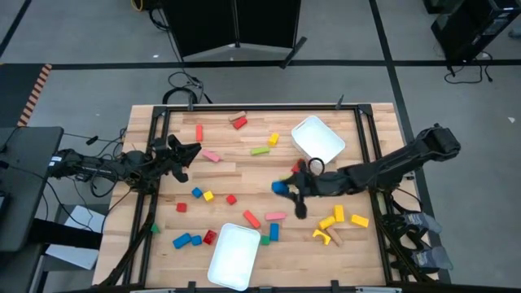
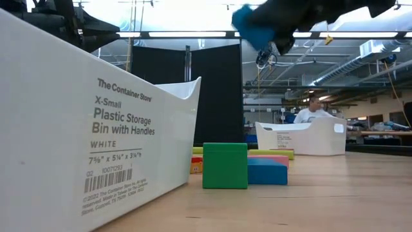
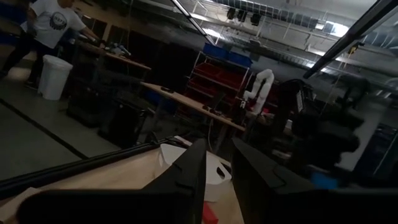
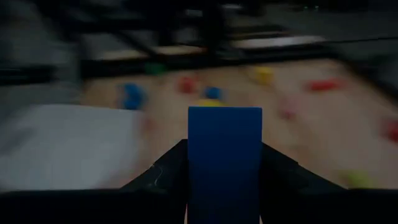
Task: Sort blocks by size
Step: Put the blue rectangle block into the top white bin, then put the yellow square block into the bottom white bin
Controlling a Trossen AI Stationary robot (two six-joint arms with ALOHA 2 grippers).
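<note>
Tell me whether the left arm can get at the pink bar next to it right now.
Probably yes. The left hand holds nothing, and the pink bar lies on bare table just beside it, with no other block or tray between.

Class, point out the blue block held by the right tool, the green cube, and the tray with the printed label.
blue block (image 4: 224, 155), right wrist view, front face.
green cube (image 2: 224, 165), low view, front face.
labelled tray (image 2: 58, 90), low view, side wall.

Ahead of my right jaws and below them lies a white tray (image 1: 235, 256) at the table's (image 1: 244, 167) near edge; its label reads "Plastic Storage Bin with Handles". A second white tray (image 1: 318, 138) sits just behind those jaws. A person in a white shirt (image 3: 51, 20) stands far beyond my left jaws.
</note>
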